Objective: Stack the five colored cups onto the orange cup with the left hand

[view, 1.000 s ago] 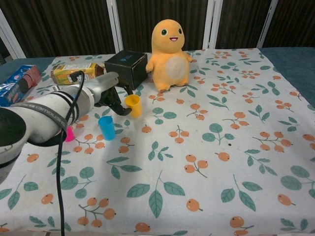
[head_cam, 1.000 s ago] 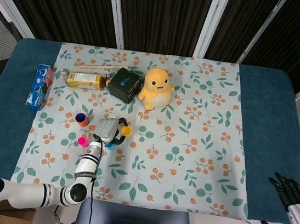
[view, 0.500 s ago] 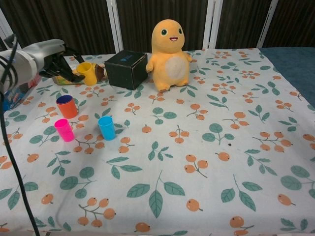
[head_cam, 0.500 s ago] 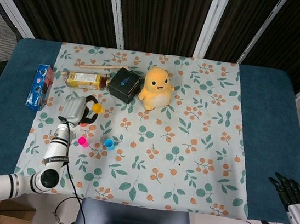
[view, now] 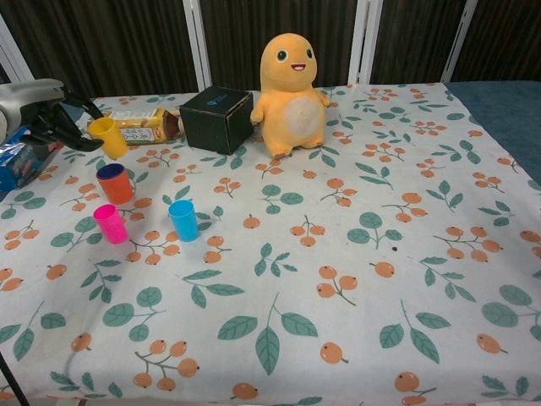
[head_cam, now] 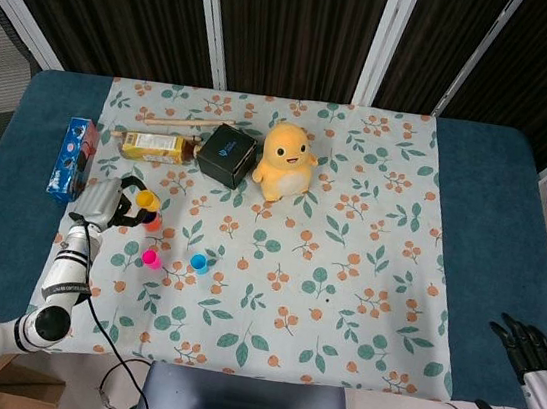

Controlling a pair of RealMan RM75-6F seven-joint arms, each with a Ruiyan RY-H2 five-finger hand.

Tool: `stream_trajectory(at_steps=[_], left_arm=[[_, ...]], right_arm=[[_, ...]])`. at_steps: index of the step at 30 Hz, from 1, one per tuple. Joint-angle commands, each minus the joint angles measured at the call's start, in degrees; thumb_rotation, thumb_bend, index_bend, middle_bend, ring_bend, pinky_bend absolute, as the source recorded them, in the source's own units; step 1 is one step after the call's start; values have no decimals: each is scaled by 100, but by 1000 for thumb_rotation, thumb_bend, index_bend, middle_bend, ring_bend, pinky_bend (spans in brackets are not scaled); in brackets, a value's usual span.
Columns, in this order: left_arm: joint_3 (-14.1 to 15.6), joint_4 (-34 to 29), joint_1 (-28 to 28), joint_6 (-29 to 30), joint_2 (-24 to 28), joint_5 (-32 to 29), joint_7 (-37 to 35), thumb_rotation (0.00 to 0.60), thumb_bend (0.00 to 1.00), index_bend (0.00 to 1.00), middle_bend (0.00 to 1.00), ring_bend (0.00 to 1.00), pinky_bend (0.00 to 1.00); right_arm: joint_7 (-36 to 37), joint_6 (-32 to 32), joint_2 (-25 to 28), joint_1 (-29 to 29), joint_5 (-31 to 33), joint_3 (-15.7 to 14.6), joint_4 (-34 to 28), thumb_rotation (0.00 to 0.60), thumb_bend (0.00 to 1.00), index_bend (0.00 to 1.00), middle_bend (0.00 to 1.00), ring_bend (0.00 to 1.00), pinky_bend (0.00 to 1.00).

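Observation:
My left hand (head_cam: 102,204) (view: 38,114) holds a yellow cup (head_cam: 143,199) (view: 107,137) in the air, tilted, just above and left of the orange cup (head_cam: 152,219) (view: 114,183). The orange cup stands upright on the floral cloth and its inside looks dark blue. A pink cup (head_cam: 151,258) (view: 110,223) stands in front of it, and a blue cup (head_cam: 199,262) (view: 183,220) stands to the right of the pink one. My right hand (head_cam: 534,355) hangs off the table's front right corner, fingers apart, holding nothing.
An orange plush toy (view: 290,91) and a black box (view: 216,117) stand behind the cups. A yellow carton (view: 139,125) lies left of the box. A blue packet (head_cam: 73,158) sits at the left edge, and a wooden stick (head_cam: 188,123) lies at the back.
My left hand has lifted the yellow cup and carried it left from beside the blue cup to above the orange cup. The right hand has not moved.

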Motion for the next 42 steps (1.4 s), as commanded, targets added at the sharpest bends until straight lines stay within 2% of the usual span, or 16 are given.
stream_trajectory(at_steps=[1, 12, 25, 28, 30, 33, 37, 39, 42], left_arm=[[66, -8, 30, -45, 13, 61, -74, 600, 353, 498, 1000, 1000, 1000], [263, 316, -39, -240, -192, 0, -191, 600, 353, 498, 1000, 1000, 1000], [354, 408, -38, -338, -105, 9, -286, 600, 353, 483, 1000, 1000, 1000], [406, 443, -47, -373, -121, -6, -275, 600, 353, 364, 1000, 1000, 1000], [429, 462, -59, -401, -138, -22, -270, 600, 352, 207, 1000, 1000, 1000], [460, 464, -72, -372, -166, 27, -256, 600, 353, 33, 1000, 1000, 1000], [501, 312, -46, -233, -145, 214, -246, 600, 353, 0, 1000, 1000, 1000], [532, 24, 21, -165, -29, 395, -296, 600, 353, 3, 1000, 1000, 1000], [681, -675, 220, 61, 246, 1037, -396, 600, 352, 36, 1000, 1000, 1000]], right_arm=[[-13, 4, -5, -5, -4, 0, -8, 600, 118, 0, 0, 0, 0], [37, 33, 1, -13, 10, 15, 0, 600, 117, 0, 0, 0, 0], [-64, 6, -26, -19, 19, 18, -25, 600, 118, 0, 0, 0, 0], [-63, 9, -26, -22, 20, 19, -28, 600, 117, 0, 0, 0, 0], [-51, 15, -23, -24, 17, 19, -27, 600, 117, 0, 0, 0, 0], [-35, 25, -18, -27, 19, 21, -23, 600, 118, 0, 0, 0, 0], [-23, 25, -16, -24, 14, 22, -19, 600, 118, 0, 0, 0, 0], [-19, 24, -15, -22, 5, 19, -16, 600, 117, 0, 0, 0, 0], [-40, 6, -22, -16, 7, 20, -16, 600, 118, 0, 0, 0, 0]])
